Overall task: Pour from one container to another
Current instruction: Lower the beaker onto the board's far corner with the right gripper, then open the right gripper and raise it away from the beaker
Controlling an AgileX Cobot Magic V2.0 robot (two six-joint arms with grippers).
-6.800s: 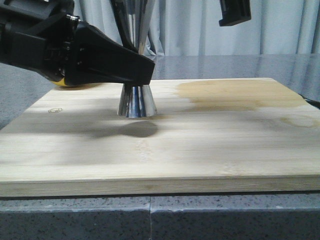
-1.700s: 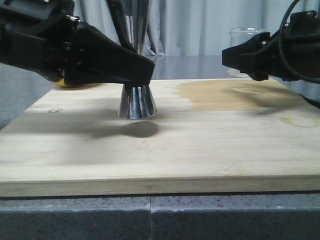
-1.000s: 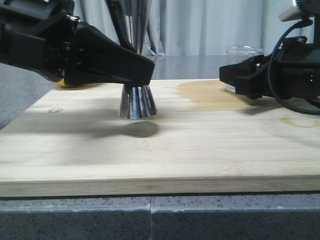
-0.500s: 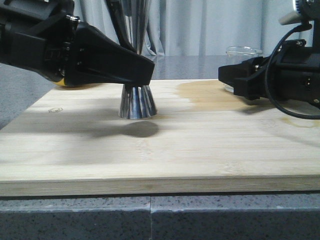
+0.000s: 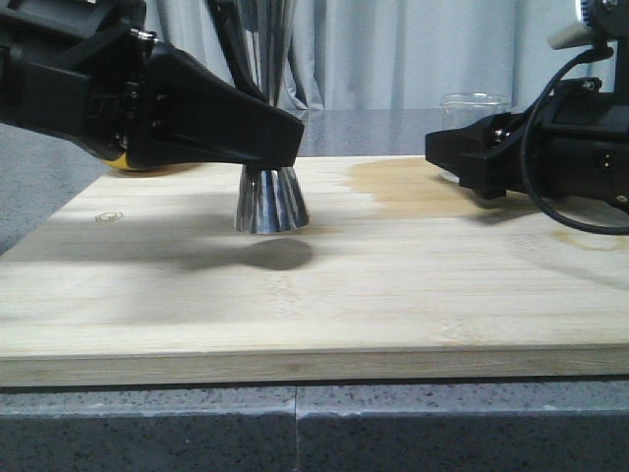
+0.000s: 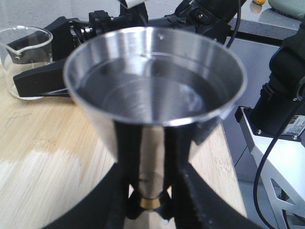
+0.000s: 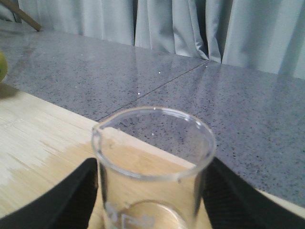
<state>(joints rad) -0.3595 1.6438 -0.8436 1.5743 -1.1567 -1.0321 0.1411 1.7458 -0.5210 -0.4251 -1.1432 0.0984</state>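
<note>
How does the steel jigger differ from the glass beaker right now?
The polished steel hourglass jigger is opaque and tall; the small clear glass beaker is see-through and shorter. No liquid shows in the jigger's upper cup or in the beaker. The jigger is held upright above the wooden board and the beaker stands on it, each between a pincer's fingers.
</note>
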